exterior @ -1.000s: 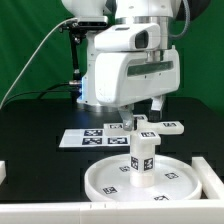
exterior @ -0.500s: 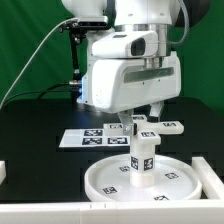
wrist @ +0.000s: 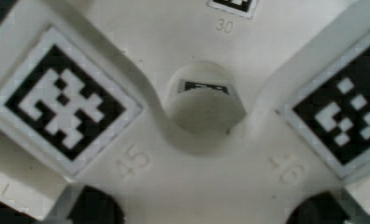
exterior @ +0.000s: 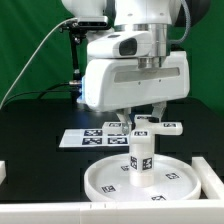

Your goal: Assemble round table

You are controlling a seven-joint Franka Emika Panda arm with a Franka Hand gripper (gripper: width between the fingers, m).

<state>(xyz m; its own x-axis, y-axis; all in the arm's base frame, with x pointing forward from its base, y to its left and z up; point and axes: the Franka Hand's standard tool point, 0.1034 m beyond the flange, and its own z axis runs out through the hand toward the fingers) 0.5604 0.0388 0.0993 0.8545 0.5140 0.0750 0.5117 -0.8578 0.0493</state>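
Exterior view: short thick leg cylinder [exterior: 141, 159] stands upright in the hub of the round tabletop disc [exterior: 105, 181] on the black worktop [exterior: 40, 150], probably seated there so the cross-shaped foot [exterior: 160, 127] can cap it. That foot is right over the cylinder, under the claw [exterior: 137, 118]. Claw's fingers straddle it; gripped or not, cannot tell. Parts are white plastic with black-and-white tags.

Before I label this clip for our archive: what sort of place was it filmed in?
Most likely a robotics lab test bench, not a home or workshop. A green backdrop hangs behind a black table, the marker board lies flat on it, and the white round table parts carry printed square tags.
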